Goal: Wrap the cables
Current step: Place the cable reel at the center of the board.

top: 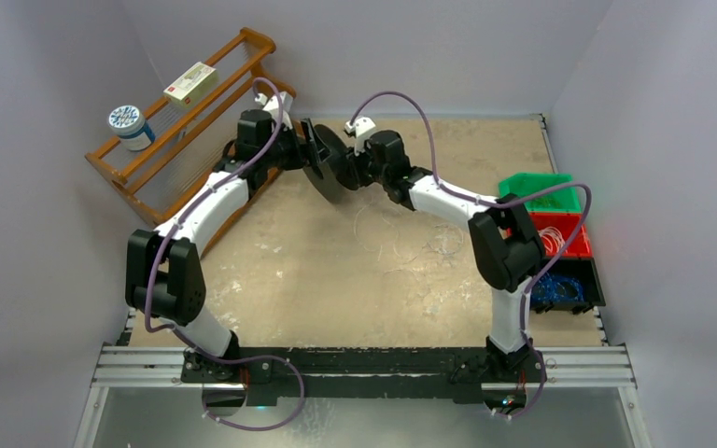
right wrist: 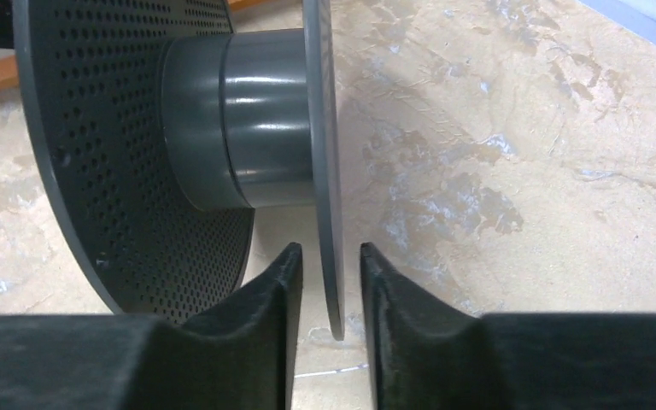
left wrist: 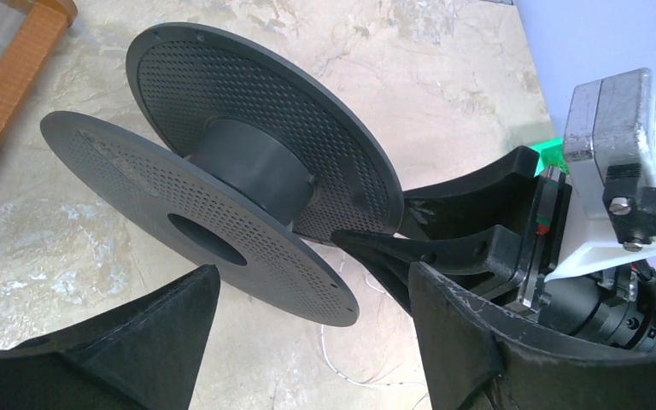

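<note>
**Operator:** Where do my two tools stand?

**Spotter:** Both meet at the far middle of the tabletop (top: 336,280), at the dark grey spool (left wrist: 252,166). Your left tool (left wrist: 312,272) is spread wide. The spool sits just beyond its fingertips, not between them.

**Operator:** And the right one?

**Spotter:** Your right tool (right wrist: 329,249) straddles the rim of one perforated flange (right wrist: 323,128). Its fingers stand a little apart, with a sliver of tabletop showing on each side of the flange, so nothing is pinched at the tips.

**Operator:** Is the spool resting on the tabletop?

**Spotter:** You cannot tell from these views. It looks tilted from your left wrist, and its hub shows bare grey plastic.

**Operator:** Where are the cables?

**Spotter:** The cables (right wrist: 333,371) lie loose on the tabletop, thin and pale. One strand runs beneath your right tool's fingers, and faint loops lie on the near side of the spool, left of your right arm's elbow.

**Operator:** What else is around?

**Spotter:** A green bin (top: 534,187), a red bin (top: 569,245) and a black bin (top: 597,289) line the right edge. A wooden rack (top: 252,42) at the far left carries a box (top: 190,82) and a round tub (top: 131,127).
</note>
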Robot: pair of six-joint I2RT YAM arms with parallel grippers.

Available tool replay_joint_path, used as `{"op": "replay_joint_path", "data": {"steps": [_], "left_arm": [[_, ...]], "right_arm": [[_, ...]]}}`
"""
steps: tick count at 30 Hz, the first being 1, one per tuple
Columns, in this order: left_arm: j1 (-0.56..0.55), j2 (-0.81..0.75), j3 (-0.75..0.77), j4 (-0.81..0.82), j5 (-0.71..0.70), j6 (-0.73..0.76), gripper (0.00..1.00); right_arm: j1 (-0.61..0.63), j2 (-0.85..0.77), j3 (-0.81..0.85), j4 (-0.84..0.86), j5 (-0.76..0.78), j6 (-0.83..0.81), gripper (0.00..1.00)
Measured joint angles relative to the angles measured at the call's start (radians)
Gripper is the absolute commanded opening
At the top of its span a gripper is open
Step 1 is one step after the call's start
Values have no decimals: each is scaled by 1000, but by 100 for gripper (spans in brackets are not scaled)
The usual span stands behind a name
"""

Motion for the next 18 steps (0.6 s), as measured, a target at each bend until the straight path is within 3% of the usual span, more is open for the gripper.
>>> {"op": "replay_joint_path", "data": {"steps": [5, 13, 18], "left_arm": [[0, -2, -16, 8, 7, 24, 80], [0, -3, -29, 9, 3, 43, 81], [5, -4, -29, 14, -12, 64, 81]], "right_arm": [[-9, -35, -5, -32, -33, -17, 46], [-130, -195, -37, -64, -115, 4, 47], [-190, -288, -163, -50, -166, -68, 47]]}}
